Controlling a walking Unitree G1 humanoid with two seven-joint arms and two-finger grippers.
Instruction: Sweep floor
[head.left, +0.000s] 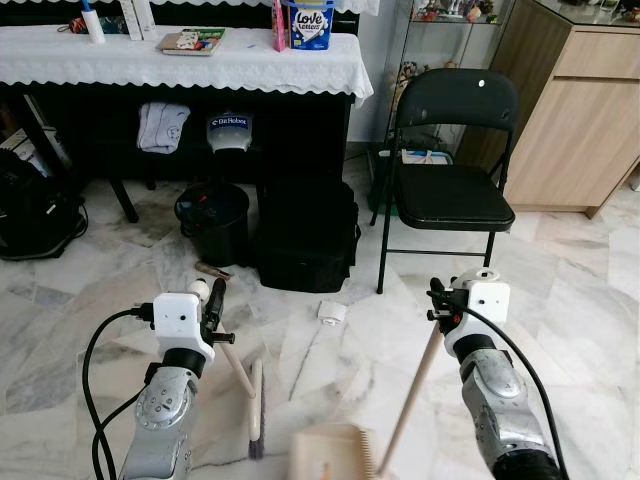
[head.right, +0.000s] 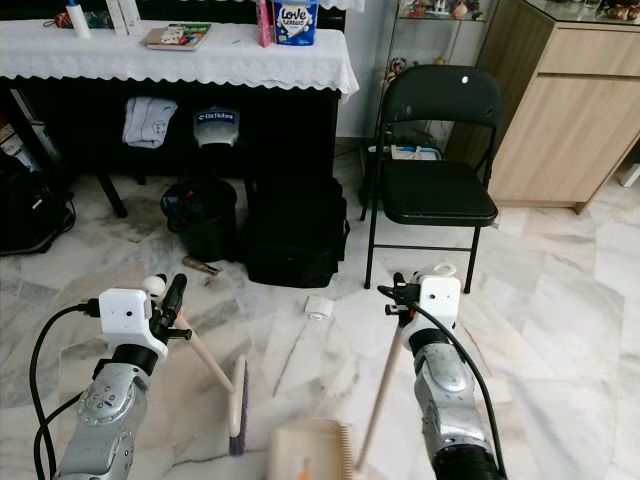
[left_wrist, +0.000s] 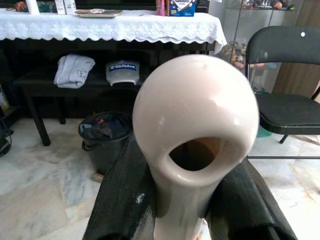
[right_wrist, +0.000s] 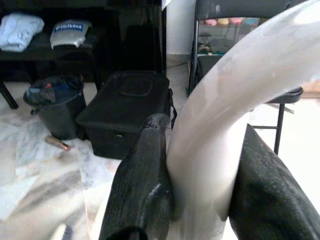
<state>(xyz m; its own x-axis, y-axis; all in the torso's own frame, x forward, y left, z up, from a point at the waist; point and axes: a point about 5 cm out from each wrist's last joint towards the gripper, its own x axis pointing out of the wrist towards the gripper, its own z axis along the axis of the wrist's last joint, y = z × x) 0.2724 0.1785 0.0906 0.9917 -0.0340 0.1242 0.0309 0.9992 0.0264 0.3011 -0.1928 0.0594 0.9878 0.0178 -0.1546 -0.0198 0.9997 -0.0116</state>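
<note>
1. The broom lies low on the marble floor just in front of the robot, its bristle head edge-on between the two arms, its cream handle slanting up to the left gripper.
2. The left gripper is clamped on the top of that handle; in the left wrist view the two black fingers press either side of the handle's rounded, hollow end cap.
3. The dustpan sits at the bottom edge of the head view, beside the broom head, with a comb-toothed edge on its right side.
4. Its long pale pole rises at a slant to the right gripper, which is closed around it; the right wrist view shows the black fingers squeezing the pole from both sides.
5. A small white scrap lies on the floor ahead, between the grippers and a black case.
6. A short brown stick-like object lies near a black bucket left of the case.
7. A black folding chair stands to the right, beside a wooden cabinet.
8. Behind, a table with a white lace cloth carries a book and a blue-and-white carton.
</note>
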